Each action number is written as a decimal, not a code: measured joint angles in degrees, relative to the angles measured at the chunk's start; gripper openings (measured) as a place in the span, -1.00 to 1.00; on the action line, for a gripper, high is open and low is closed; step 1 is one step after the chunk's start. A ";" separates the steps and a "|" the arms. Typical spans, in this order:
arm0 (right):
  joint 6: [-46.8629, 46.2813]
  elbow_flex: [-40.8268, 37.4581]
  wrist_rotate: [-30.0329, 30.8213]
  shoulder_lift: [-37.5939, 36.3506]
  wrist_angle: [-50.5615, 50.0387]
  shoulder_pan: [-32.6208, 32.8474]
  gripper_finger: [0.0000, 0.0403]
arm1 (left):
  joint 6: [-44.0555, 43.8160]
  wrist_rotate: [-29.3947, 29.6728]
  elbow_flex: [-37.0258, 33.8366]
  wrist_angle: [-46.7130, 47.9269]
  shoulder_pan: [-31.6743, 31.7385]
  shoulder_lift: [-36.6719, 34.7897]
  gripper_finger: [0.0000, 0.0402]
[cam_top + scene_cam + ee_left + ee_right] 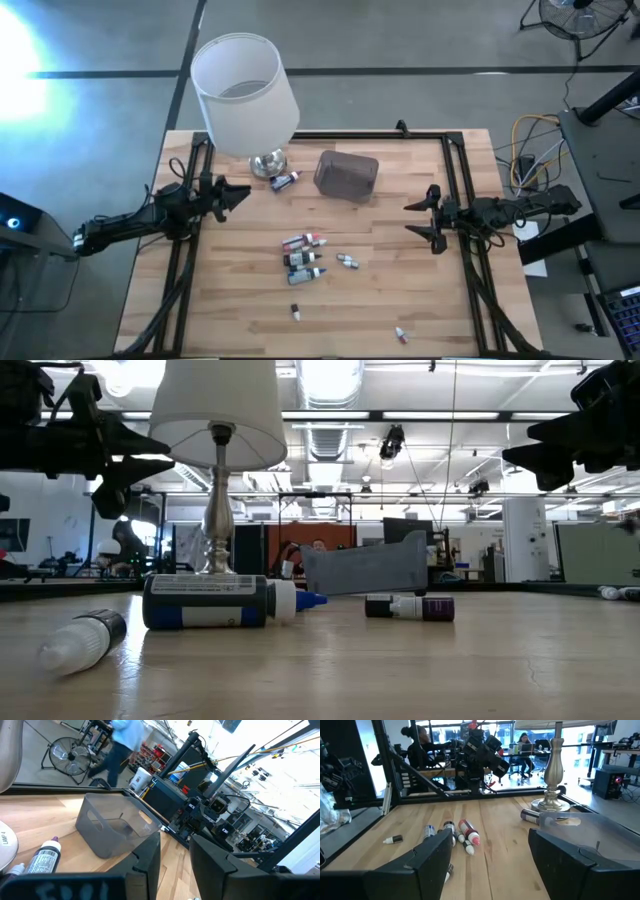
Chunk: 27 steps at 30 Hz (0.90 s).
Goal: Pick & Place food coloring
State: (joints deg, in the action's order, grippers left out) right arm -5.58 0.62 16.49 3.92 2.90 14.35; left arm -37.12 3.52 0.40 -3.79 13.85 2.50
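Several small food coloring bottles lie on their sides on the wooden table: a cluster [303, 255] at the middle, one [285, 181] by the lamp base, and singles [347, 261], [296, 312], [402, 333] nearer the front. My left gripper [243, 195] is open and empty above the table's left part, pointing right toward the grey box [346, 175]. My right gripper [420, 218] is open and empty at the right, pointing left. The right wrist view shows the cluster [462, 832] ahead of the fingers. The left wrist view shows the box [115, 827] and two bottles [42, 857].
A white-shaded lamp [245, 90] stands on its chrome base [268, 162] at the far left of the table. The translucent grey box sits just to its right. Black frame rails [455, 200] run along the table's left and right sides. People show in the room behind.
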 joint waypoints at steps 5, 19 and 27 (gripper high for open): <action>-0.17 0.00 0.00 0.00 0.01 0.00 0.31 | 0.00 0.01 0.00 0.01 0.01 0.01 -0.58; -0.10 -0.01 0.00 -0.01 0.00 -0.02 0.26 | 0.00 0.01 0.00 0.00 0.02 0.00 -0.58; -0.24 0.00 0.00 -0.02 0.02 0.00 0.30 | 0.00 -0.01 0.01 0.02 -0.01 0.00 -0.58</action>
State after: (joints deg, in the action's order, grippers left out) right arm -5.82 0.62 16.49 3.90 2.92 14.35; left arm -37.12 3.51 0.41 -3.77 13.85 2.50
